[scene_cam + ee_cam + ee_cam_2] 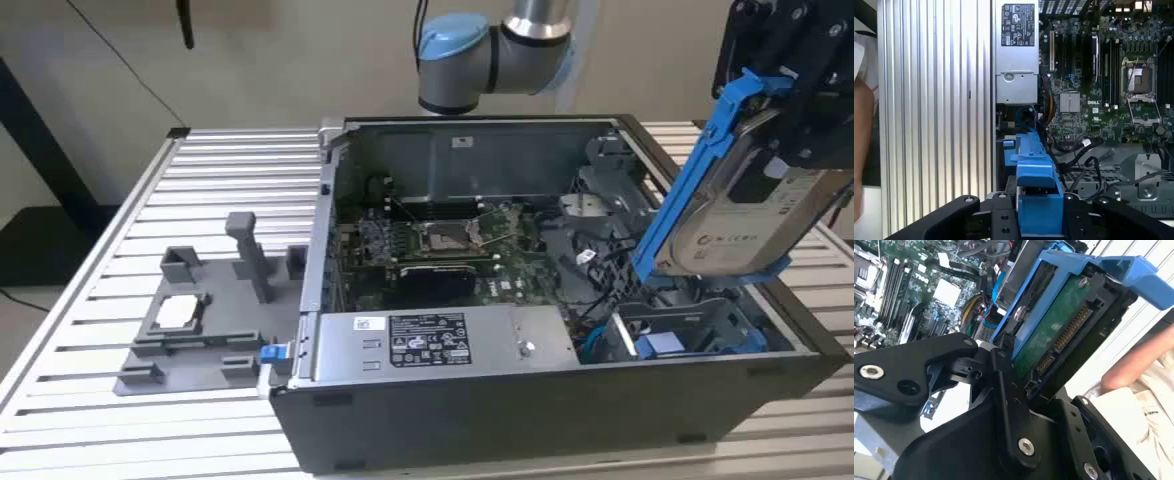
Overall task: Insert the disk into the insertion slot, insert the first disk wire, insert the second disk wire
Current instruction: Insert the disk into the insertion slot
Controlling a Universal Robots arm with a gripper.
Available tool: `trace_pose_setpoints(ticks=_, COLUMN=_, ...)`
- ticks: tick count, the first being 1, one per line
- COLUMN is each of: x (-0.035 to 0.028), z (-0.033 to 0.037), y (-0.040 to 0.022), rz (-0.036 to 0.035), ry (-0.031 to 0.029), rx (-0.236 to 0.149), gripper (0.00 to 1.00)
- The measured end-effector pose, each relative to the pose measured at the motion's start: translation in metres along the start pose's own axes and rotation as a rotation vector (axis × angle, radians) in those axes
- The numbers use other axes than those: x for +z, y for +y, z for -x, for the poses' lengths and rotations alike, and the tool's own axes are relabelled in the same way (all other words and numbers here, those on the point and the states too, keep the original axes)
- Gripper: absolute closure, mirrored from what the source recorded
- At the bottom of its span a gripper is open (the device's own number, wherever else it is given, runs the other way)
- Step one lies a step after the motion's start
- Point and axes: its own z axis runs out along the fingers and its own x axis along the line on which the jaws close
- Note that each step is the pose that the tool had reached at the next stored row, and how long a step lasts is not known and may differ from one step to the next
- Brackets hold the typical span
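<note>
End effector (pixel 1036 217) pinching disk (pixel 741 215) by its blue carrier (pixel 694 170), tilted, airborne at 3 o'clock, insertion slot (pixel 687 318) at 4 o'clock. Probably rigid, weighty, shock-sensitive; hold carrier sides.

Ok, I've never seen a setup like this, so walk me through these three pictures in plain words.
The grey-and-blue jointed machine is a robot arm by an open computer case on a slatted metal table. The exterior view looks on from outside; both wrist views come from cameras riding on the arm, looking past its black gripper. The gripper is shut on the disk, a drive in a blue carrier, held tilted above the insertion slot, not yet in it. Beside the case lies a grey fixture. A person's arm shows in both wrist views.
</note>
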Motion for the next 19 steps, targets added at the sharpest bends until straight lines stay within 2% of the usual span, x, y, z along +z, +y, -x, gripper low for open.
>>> trace_pose_setpoints(ticks=14, x=0.0006, z=-0.0001, y=0.0000, rz=0.0000, ry=0.0001, rx=0.000, gripper=0.67)
trace_pose_setpoints(ticks=19, x=0.0071, z=-0.0014, y=-0.0007, rz=0.0000, ry=-0.0004, rx=0.000, gripper=0.67)
